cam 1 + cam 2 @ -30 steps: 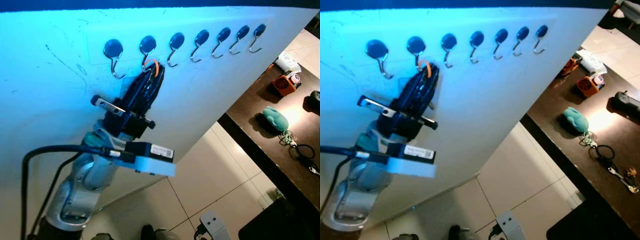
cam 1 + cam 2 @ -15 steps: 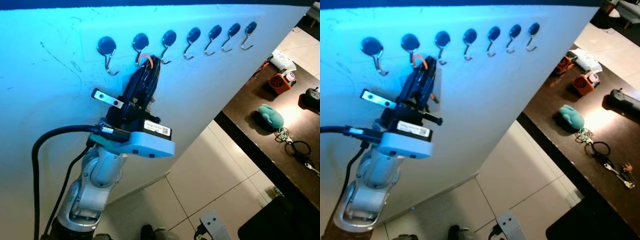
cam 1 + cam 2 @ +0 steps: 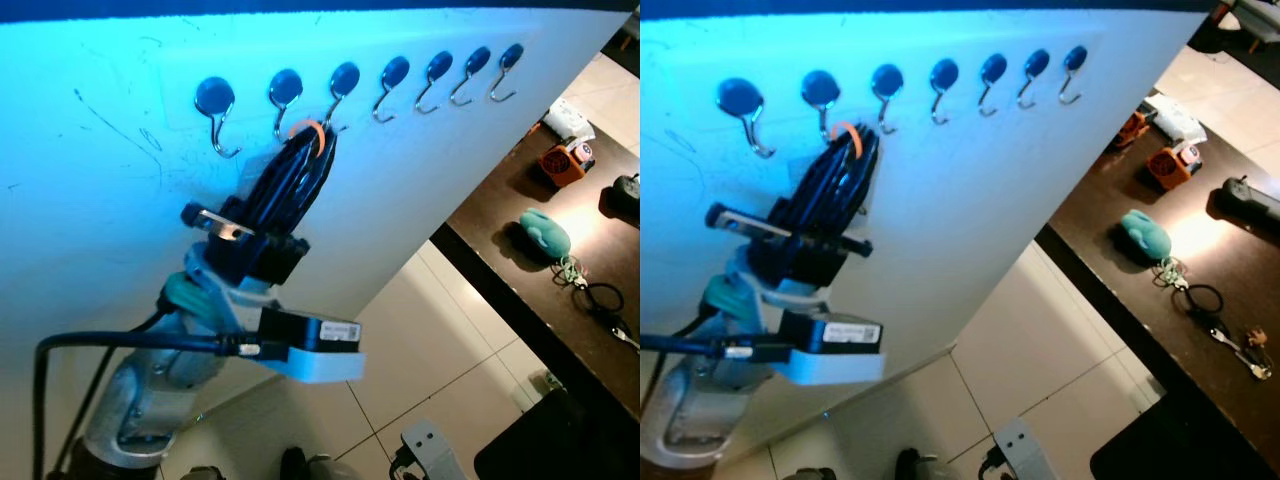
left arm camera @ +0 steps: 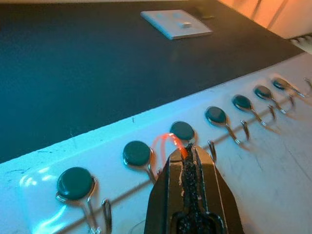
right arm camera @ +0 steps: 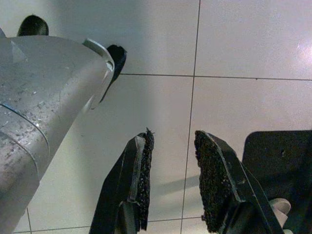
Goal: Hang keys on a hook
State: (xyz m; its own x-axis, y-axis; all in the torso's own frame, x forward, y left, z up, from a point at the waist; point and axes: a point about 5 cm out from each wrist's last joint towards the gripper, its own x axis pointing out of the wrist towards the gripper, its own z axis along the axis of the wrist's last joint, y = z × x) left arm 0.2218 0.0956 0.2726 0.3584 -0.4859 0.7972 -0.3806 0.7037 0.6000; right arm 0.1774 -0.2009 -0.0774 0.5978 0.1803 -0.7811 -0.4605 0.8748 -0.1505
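Note:
A row of black-capped metal hooks (image 3: 343,82) runs along a white panel (image 3: 110,210). My left gripper (image 3: 312,145) reaches up to the panel, shut on a small orange key loop (image 3: 304,129). The loop sits between the second hook (image 3: 285,90) and the third hook, just below their caps. In the left wrist view the orange key loop (image 4: 169,143) sticks out past the closed fingertips (image 4: 197,155), beside the third hook's cap (image 4: 182,130); no keys can be made out on it. My right gripper (image 5: 174,141) hangs open over the tiled floor.
A dark table (image 3: 500,250) stands to the right with a teal plush (image 3: 545,232), a bunch of keys on a black ring (image 3: 1205,305) and an orange object (image 3: 562,162). The white camera mount on my right arm hangs over the tiled floor below.
My left gripper with the orange loop has shifted slightly right, from under the second hook toward the third. The forearm and wrist camera have dropped lower. The view shifted a little.

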